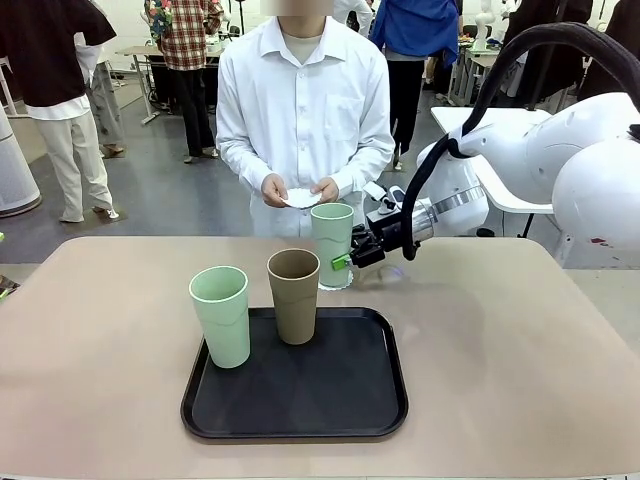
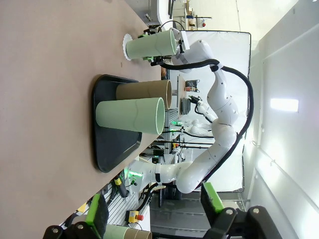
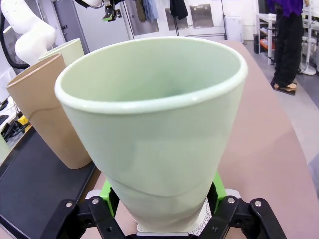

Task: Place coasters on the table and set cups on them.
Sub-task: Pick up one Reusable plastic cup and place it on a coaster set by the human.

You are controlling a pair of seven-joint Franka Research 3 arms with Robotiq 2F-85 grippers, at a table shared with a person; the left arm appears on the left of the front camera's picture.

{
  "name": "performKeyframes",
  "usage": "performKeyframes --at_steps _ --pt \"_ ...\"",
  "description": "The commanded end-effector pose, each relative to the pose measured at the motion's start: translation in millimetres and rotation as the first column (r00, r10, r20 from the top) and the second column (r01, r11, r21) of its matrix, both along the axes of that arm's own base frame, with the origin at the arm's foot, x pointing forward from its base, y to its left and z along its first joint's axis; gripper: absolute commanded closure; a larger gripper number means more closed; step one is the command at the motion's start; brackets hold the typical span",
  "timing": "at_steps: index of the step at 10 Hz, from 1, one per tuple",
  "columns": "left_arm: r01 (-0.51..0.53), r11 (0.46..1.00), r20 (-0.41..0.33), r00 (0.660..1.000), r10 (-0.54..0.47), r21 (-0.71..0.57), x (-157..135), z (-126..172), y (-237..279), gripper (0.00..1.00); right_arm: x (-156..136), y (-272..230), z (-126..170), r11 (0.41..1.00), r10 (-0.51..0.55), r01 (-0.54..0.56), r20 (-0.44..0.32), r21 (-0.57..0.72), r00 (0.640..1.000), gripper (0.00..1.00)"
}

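Observation:
A pale green cup stands upright on the table, on a white lacy coaster, beyond the tray. My right gripper comes in from the right, low on that cup, its green pads against both sides. On the black tray stand a second green cup and a tan cup. My left gripper is open with nothing in it, well back from the tray. The person holds another coaster in both hands.
The person stands at the table's far edge, just behind the green cup. Bare tabletop lies left and right of the tray. Other people and tables are far behind.

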State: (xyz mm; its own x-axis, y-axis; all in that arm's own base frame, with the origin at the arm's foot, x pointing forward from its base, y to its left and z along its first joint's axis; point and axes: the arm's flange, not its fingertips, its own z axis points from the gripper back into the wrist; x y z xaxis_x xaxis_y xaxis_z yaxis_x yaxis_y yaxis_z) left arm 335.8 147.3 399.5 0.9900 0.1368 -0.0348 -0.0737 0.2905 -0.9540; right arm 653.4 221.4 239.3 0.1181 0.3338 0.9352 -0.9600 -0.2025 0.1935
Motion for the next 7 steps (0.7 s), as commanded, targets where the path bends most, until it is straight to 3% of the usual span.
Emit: performKeyframes --at_steps 1,7 --pt "-0.005 1.0 0.008 1.0 0.005 -0.013 -0.5 1.8 0.8 0.0 3.0 2.3 -3.5 0.999 0.02 -0.021 -0.025 -0.029 0.999 0.0" --pt "-0.005 1.0 0.008 1.0 0.005 -0.013 -0.5 1.8 0.8 0.0 4.4 2.3 -3.5 0.999 0.028 -0.029 -0.035 -0.037 0.999 0.0"
